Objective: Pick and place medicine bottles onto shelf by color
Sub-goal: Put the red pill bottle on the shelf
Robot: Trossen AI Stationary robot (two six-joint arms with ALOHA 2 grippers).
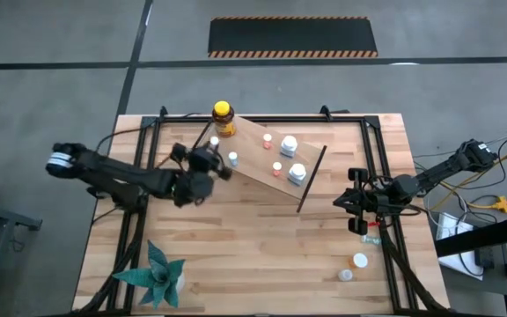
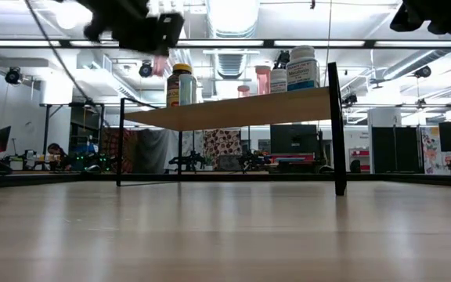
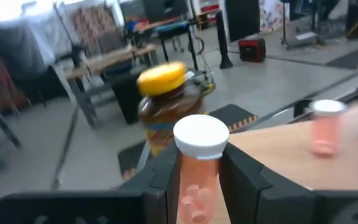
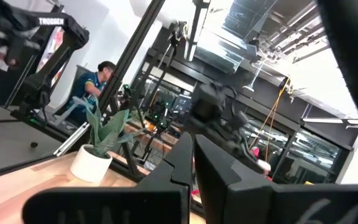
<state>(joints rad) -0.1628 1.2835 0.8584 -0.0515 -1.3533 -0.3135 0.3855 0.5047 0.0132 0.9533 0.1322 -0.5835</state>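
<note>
My left gripper (image 1: 225, 165) hangs above the table at the shelf's left end, shut on a small pink bottle with a white cap (image 3: 201, 137). The low view shows that bottle (image 2: 160, 66) under the gripper, above the shelf top. The shelf (image 1: 258, 163), a light wooden board on thin black legs (image 2: 339, 133), carries an amber bottle with a yellow cap (image 1: 224, 119) (image 3: 161, 102), two pink bottles (image 3: 324, 127) and several white bottles (image 1: 292, 158). My right gripper (image 1: 356, 211) waits shut by the table's right edge. My left gripper pinches the pink bottle's body (image 3: 197, 180) between its two fingers, just under the white cap. The fingers come nearly level from the table's left side. The bottle stands upright in the hold, cap up, lifted clear of the table and the shelf.
Two small bottles (image 1: 360, 260) (image 1: 346, 275) stand on the table near its right front corner. A green spiky paper plant in a white pot (image 1: 158, 275) stands at the front left. Black frame bars (image 1: 135, 211) run along both table sides.
</note>
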